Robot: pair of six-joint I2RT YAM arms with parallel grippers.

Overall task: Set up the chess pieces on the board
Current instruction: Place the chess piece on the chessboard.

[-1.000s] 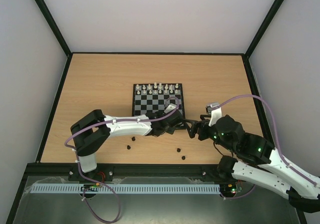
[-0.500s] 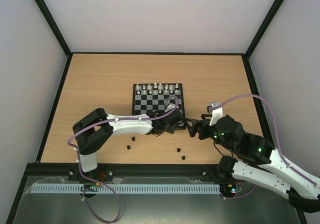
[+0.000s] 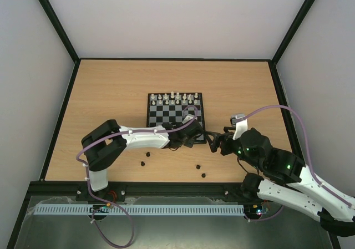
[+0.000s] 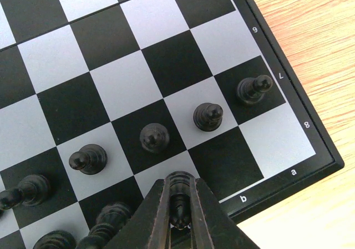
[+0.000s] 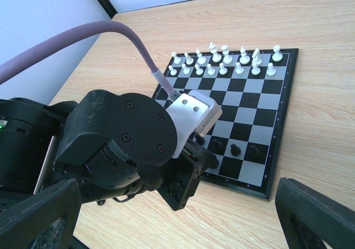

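The board (image 3: 161,116) lies mid-table, and the left wrist view shows its near right corner (image 4: 310,143). Black chess pieces stand on it: a diagonal line of pawns (image 4: 208,116) and several back-row pieces (image 4: 29,188) at the lower left. My left gripper (image 4: 180,207) is shut on a black chess piece (image 4: 181,183), held just above a near-row square by the "b" mark. From above, this gripper (image 3: 191,126) sits over the board's near right edge. My right gripper (image 5: 177,216) is open and empty, just right of the left wrist (image 5: 119,135), seen from above as the right gripper (image 3: 213,143).
White pieces (image 3: 175,98) fill the board's two far rows. Loose black pieces lie on the wood near the front edge: two on the left (image 3: 145,159) and two more (image 3: 200,171) in front of the right arm. Black frame posts edge the table.
The left arm has edged slightly farther over the board's near edge with its piece. The right arm has stayed put.
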